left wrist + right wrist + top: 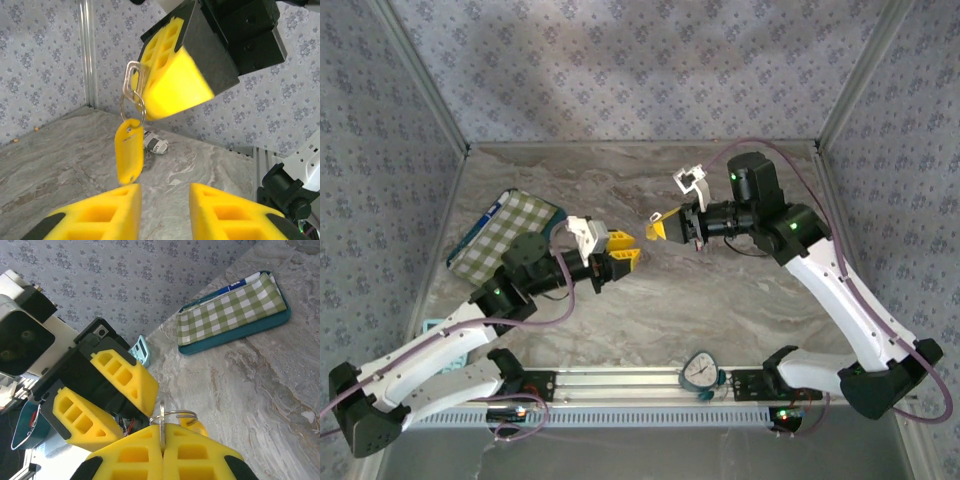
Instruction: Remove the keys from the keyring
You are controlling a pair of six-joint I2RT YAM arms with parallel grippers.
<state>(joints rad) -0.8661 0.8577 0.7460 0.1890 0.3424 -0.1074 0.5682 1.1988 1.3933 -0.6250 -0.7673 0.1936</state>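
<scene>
Two grippers meet above the table. The right gripper (150, 75) is closed on a silvery clip (132, 80), and the keyring (133, 107) hangs from this clip just below its pads. The keys (129, 152), seen here as one yellow-headed piece, hang from the keyring. They are close in front of the left gripper (165, 191), more toward one finger than toward the middle of the gap. The left gripper has its jaws apart and holds nothing.

I judge that the step in hand is for the left gripper to take the yellow piece. It should first bring the piece to the middle between its pads, then close low on the head so that the ring is free to turn. The piece hangs loose and may swing, so a slow approach seems safer.

Beyond the keys, a small white and dark object (155, 144) lies on the table; its print is unreadable. The checked pouch (232, 307) carries a blue strip with white marks, also too small to read.
</scene>
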